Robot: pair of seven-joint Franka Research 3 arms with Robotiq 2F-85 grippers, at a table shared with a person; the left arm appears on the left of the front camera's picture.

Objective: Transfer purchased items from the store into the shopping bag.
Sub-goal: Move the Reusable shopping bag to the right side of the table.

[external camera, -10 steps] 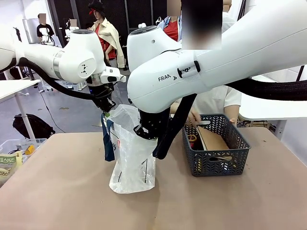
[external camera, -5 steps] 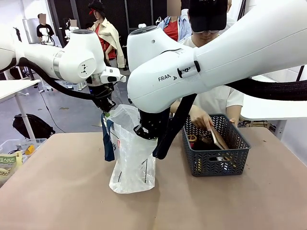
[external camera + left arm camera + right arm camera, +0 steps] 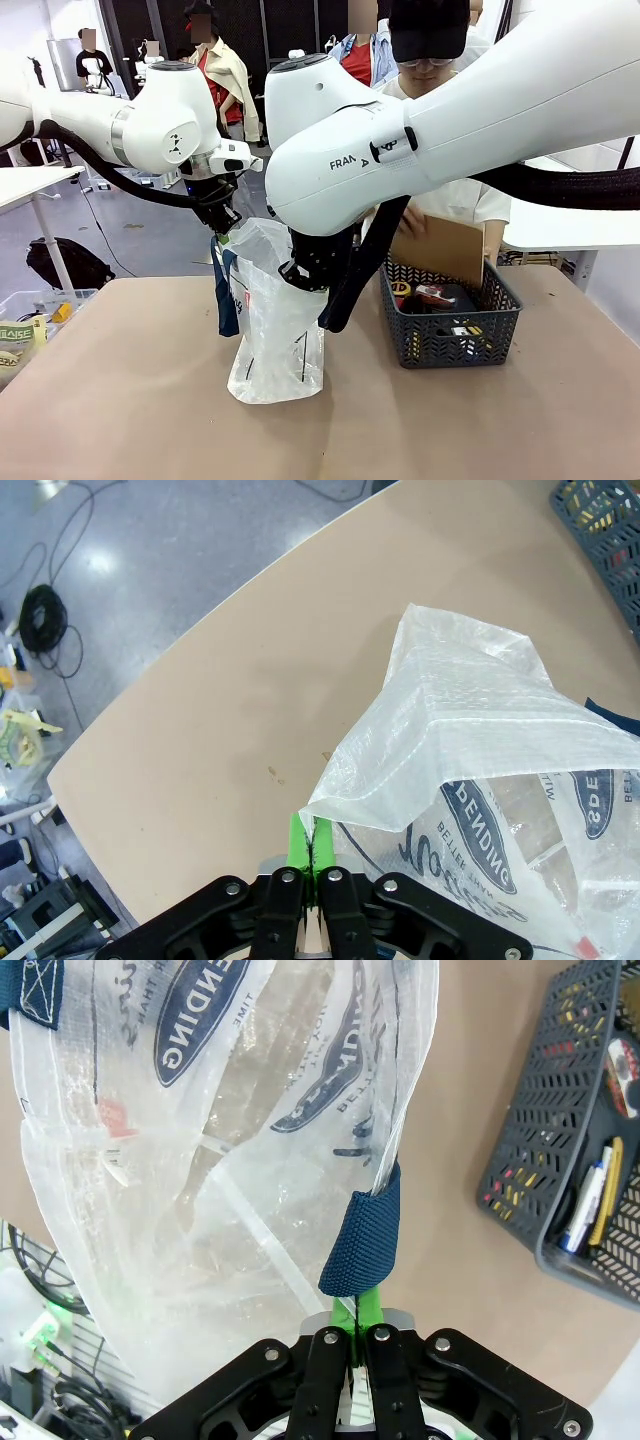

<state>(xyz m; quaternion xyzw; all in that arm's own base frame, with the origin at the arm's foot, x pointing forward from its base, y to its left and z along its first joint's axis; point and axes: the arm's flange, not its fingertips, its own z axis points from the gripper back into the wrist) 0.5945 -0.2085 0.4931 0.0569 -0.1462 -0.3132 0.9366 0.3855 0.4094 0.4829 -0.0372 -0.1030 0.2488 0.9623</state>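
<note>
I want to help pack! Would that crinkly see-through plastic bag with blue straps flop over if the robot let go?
Probably: the crinkly whitish plastic bag with navy straps looks thin and creased, held up by the left gripper and right gripper pinching its top. It looks mostly empty, so likely light and easily pushed.

Grey basket (image 3: 450, 340) on tan table (image 3: 150, 400); black bag (image 3: 65, 262) on floor.

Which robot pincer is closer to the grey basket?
Right. The right pincer pinches the shopping bag on the side facing the grey basket; the left pincer pinches its opposite side.
</note>
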